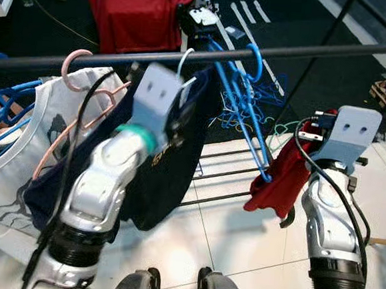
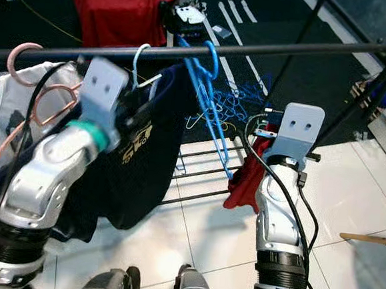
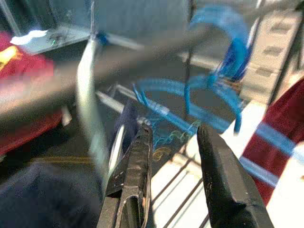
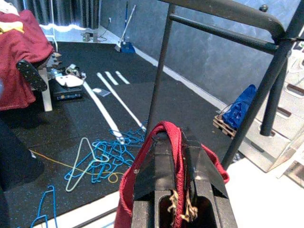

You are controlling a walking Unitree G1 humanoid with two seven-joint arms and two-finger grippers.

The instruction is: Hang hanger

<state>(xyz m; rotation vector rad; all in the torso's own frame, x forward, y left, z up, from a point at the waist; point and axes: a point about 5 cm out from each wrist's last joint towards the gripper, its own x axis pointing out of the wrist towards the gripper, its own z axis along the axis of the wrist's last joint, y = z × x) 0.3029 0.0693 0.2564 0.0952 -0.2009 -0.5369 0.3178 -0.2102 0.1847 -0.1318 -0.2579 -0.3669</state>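
Left hand fingers parted just below rail, right hand clenched on red cloth, apart from rail.

Evenly lit, mostly sharp — left wrist view blurred.

Open span along rail beyond blue hangers; opposite side crowded by navy shirt, pink hanger, white shirt.

One dark rail, several hooked hangers: pink, white, blue; two pincers.
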